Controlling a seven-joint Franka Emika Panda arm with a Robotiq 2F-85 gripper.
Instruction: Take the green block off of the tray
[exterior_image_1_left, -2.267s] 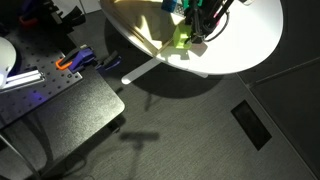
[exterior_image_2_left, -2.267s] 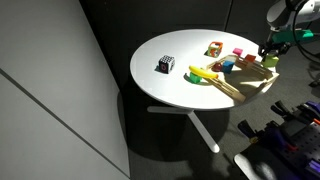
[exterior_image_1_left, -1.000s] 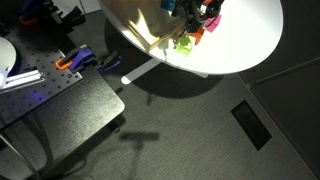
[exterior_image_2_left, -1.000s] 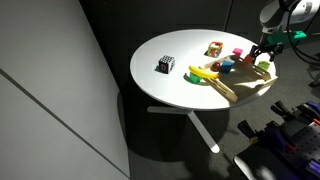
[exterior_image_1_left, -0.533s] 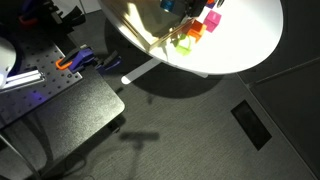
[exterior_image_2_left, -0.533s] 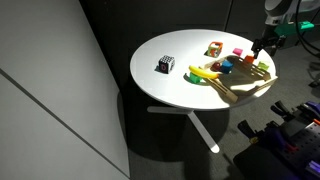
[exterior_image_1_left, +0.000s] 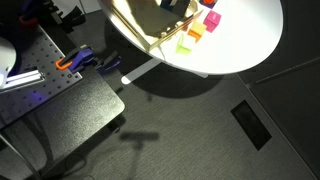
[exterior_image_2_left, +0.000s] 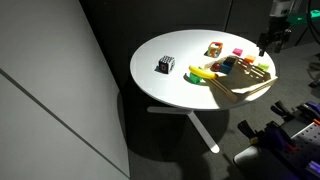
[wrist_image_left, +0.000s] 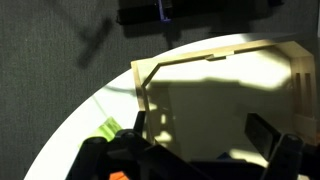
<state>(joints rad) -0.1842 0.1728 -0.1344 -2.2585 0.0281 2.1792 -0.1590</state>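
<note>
The green block (exterior_image_1_left: 184, 44) is a lime cube on the white table top, just outside the tray's wooden rim (exterior_image_1_left: 158, 38). In the wrist view the green block (wrist_image_left: 106, 128) shows at the lower left, beyond the tray rim (wrist_image_left: 140, 92), whose pale base fills the middle. My gripper (wrist_image_left: 200, 138) hangs above the tray with its dark fingers (wrist_image_left: 266, 135) wide apart and nothing between them. In an exterior view the gripper (exterior_image_2_left: 266, 45) is raised over the table's far side, above the tray (exterior_image_2_left: 240, 92). It is open.
An orange block (exterior_image_1_left: 196, 31) and a pink block (exterior_image_1_left: 212, 19) lie close to the green one. A chequered cube (exterior_image_2_left: 166, 65), a yellow piece (exterior_image_2_left: 200, 72) and other small toys sit on the round table (exterior_image_2_left: 170, 90). Dark floor surrounds the table.
The gripper has risen and drawn away from the green block, leaving the top edge of one exterior view. The green block stays on the table beside the tray.
</note>
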